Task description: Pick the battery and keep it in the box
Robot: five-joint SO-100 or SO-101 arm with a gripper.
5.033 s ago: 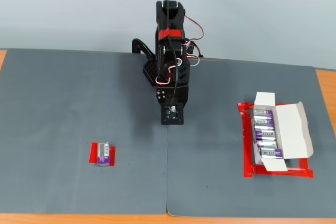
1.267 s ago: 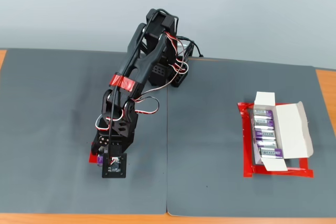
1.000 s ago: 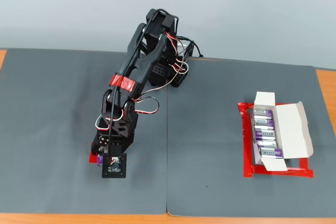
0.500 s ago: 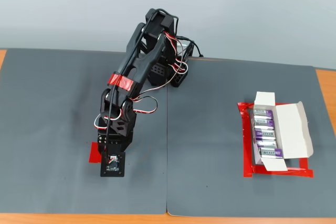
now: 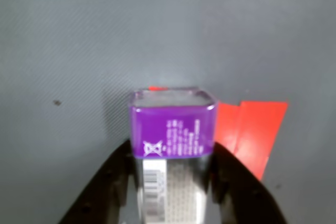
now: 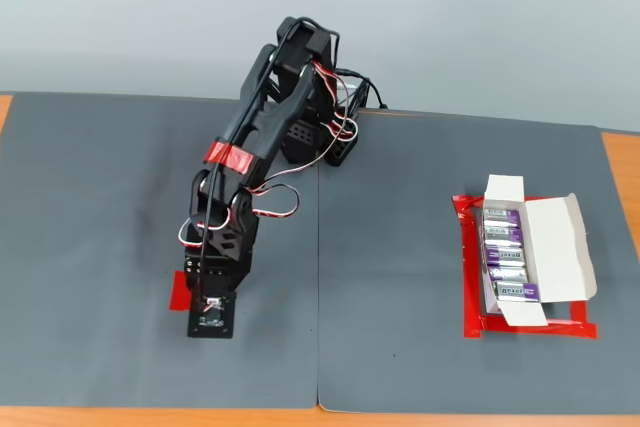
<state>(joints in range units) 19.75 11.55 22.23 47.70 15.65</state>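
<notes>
A: Claw (image 5: 173, 182) clamped on the battery (image 5: 173, 124), black fingers (image 5: 113, 182) pressing both its sides in the wrist view. Purple end sticks out past the tips; looks still down on the grey mat, hard to be sure.

B: Where on the table (image 6: 30, 415)?

A: Fixed view: arm reaches to about 7 o'clock of the mat (image 6: 100, 197), claw over a red tape patch (image 6: 180, 292). Same red patch sits at 3 o'clock of the battery in the wrist view.

B: Box?

A: White box (image 6: 560, 247) well apart, at 3 o'clock, flaps open, on its own red tape outline (image 6: 470, 287). Purple batteries (image 6: 505, 257) already fill it in a row.

B: Risks?

A: Grip is low on the body, so a swing might tilt or slip it. Box looks nearly full; battery could land on the others or catch a flap.
</notes>
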